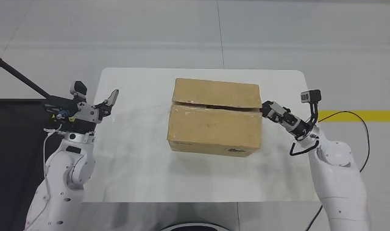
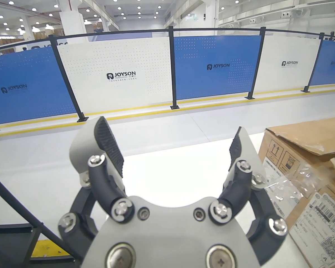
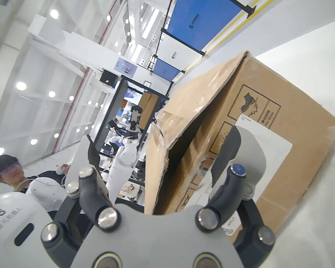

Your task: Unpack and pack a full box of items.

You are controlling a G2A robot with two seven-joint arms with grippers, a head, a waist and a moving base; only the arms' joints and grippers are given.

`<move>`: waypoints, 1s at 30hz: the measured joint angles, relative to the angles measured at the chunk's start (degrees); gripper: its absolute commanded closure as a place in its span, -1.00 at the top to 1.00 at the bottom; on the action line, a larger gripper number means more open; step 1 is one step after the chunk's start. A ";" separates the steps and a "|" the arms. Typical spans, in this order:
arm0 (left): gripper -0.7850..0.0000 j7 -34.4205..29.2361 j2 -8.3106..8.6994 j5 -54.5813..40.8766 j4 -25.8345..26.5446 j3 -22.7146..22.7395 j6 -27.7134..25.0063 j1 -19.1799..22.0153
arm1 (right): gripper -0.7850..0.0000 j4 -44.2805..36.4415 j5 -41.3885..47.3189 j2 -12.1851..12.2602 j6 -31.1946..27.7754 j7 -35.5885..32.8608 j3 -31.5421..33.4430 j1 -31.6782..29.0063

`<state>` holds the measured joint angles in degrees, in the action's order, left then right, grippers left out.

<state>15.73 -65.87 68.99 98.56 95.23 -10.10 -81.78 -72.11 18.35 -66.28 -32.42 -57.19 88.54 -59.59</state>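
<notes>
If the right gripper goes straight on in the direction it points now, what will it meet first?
Most likely the cardboard box: the open right gripper faces its end, at the gap between the top flaps. How near it stands is unclear.

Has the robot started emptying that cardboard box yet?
Nothing looks done: the cardboard box sits on the table, flaps down, slit between. In hand: the right gripper is open at a flap edge; the left gripper hangs open beside the box. Unpacking and repacking remain.
</notes>
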 measured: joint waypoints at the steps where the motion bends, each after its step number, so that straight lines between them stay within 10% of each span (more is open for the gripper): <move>1: 1.00 -0.39 -0.01 0.02 -0.01 -0.10 -0.16 0.17 | 1.00 -0.16 -0.64 0.10 -0.02 0.10 0.33 0.00; 30: 1.00 -6.87 -0.43 -7.39 2.71 -1.36 -3.91 0.09 | 1.00 -5.49 6.85 1.72 5.91 -9.53 1.62 -2.91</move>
<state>8.86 -66.30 61.59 101.27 93.87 -14.01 -81.69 -77.61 25.20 -64.56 -26.51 -66.72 90.16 -62.50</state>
